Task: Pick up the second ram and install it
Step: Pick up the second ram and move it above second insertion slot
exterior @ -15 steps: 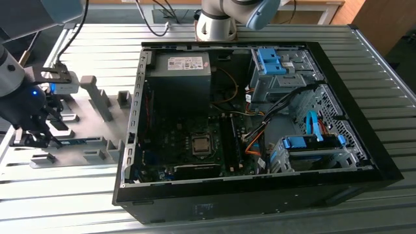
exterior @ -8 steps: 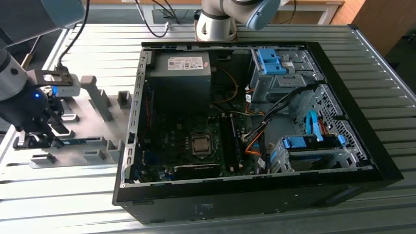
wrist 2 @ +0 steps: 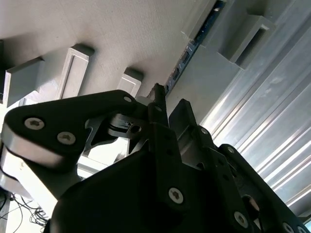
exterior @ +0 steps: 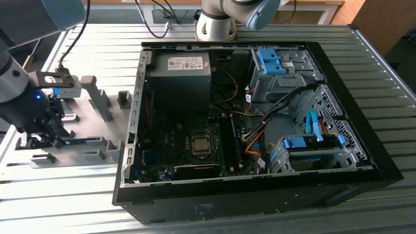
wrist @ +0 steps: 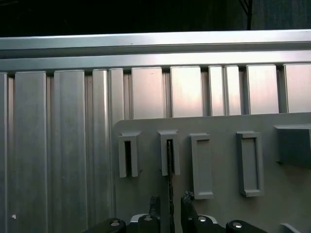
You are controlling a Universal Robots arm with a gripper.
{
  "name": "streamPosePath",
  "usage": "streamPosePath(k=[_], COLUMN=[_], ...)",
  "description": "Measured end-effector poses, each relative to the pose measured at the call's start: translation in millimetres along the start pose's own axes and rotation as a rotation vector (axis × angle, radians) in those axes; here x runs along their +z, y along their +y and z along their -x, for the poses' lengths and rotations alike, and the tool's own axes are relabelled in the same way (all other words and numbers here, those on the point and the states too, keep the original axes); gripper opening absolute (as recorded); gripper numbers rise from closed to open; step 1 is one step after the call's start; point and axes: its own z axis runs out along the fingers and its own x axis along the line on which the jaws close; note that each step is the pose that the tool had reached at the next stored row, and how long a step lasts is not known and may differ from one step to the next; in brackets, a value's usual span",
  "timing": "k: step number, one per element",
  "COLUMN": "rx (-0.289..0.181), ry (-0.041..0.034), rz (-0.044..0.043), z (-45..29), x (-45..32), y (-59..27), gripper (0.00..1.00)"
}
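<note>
Hand (wrist: pixel 170 200): narrow, straddling second ram (wrist: pixel 170 167) | ram upright in grey holder (wrist: pixel 223 213) slot

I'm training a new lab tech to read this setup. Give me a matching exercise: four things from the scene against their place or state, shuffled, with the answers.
Things:
1 ram
2 gripper
3 case
4 drive caddies

Places or states:
a lies on the table, side off
b blue, inside the case
c narrowed, astride the ram
d on edge in a slot of the grey holder

Pairs: 1-d, 2-c, 3-a, 4-b.
</note>
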Motion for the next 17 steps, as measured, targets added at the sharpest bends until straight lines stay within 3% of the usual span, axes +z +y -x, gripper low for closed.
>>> streamPosePath(k=[17], rx=[0.000], ry=[0.0001], rz=[0.0001], z=[-0.3], x=[12.5], y=[-1.4], gripper=[0.31])
